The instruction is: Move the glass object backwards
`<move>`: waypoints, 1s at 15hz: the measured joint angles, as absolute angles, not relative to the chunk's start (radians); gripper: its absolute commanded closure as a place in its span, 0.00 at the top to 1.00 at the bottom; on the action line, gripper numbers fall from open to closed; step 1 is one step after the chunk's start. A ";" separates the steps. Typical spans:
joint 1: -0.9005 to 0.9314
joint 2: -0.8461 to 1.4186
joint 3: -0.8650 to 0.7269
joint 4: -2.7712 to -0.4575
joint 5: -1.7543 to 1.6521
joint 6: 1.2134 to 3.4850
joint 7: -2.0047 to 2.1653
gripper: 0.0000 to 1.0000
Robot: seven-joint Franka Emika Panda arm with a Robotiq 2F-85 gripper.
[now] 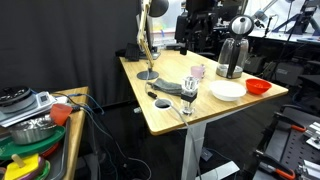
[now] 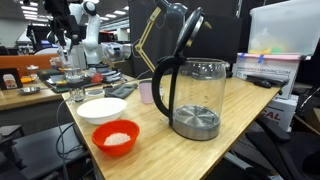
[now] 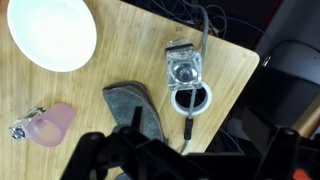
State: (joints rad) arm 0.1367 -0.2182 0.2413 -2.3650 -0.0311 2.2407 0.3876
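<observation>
glass bottle stands on a pale wooden desk before black curtains.

Glass object: small, narrow, clear bottle, standing upright on tabletop, just right of frame centre in exterior view. Wrist view: seen from above, right of centre, near tabletop edge, nothing gripping it.

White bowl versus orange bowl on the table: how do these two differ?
Colour: the white bowl is plain white, while the orange bowl is bright orange-red.
Size: the white bowl looks wider than the orange bowl.
Place: the orange bowl sits nearest the table corner, and the white bowl lies farther in, nearer the pink cup.
Both are round, upright and stand side by side on the wooden table.
</observation>
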 measured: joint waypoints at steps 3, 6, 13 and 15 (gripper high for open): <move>0.137 -0.218 0.241 -2.365 -0.031 2.241 0.388 1.00; 0.139 -0.212 0.242 -2.368 -0.029 2.243 0.386 1.00; 0.157 -0.105 0.244 -2.380 -0.029 2.295 0.386 1.00; 0.157 -0.079 0.241 -2.380 -0.041 2.302 0.386 1.00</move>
